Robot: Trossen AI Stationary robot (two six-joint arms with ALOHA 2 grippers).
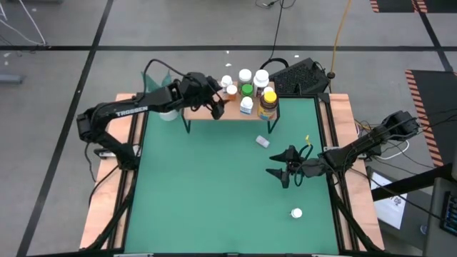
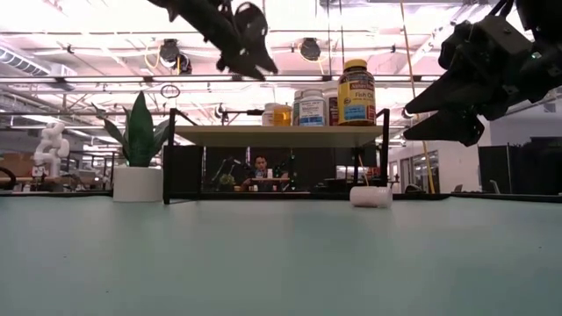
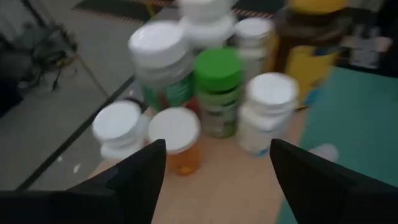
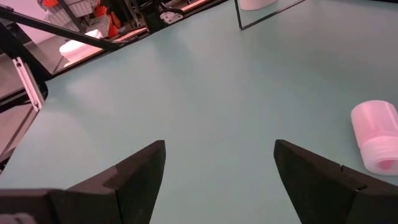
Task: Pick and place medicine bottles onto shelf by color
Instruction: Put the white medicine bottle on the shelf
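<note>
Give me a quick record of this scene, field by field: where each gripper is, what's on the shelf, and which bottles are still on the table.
left gripper: open, empty, over the light-wood shelf
right gripper: open, empty, above the green table
on shelf: cluster of bottles, including amber bottle with yellow cap, green-capped bottle, orange bottle with white cap
on table: white bottle lying on its side, second white bottle
beside shelf: potted plant in white pot

Left gripper open, empty; right gripper open, low.
</note>
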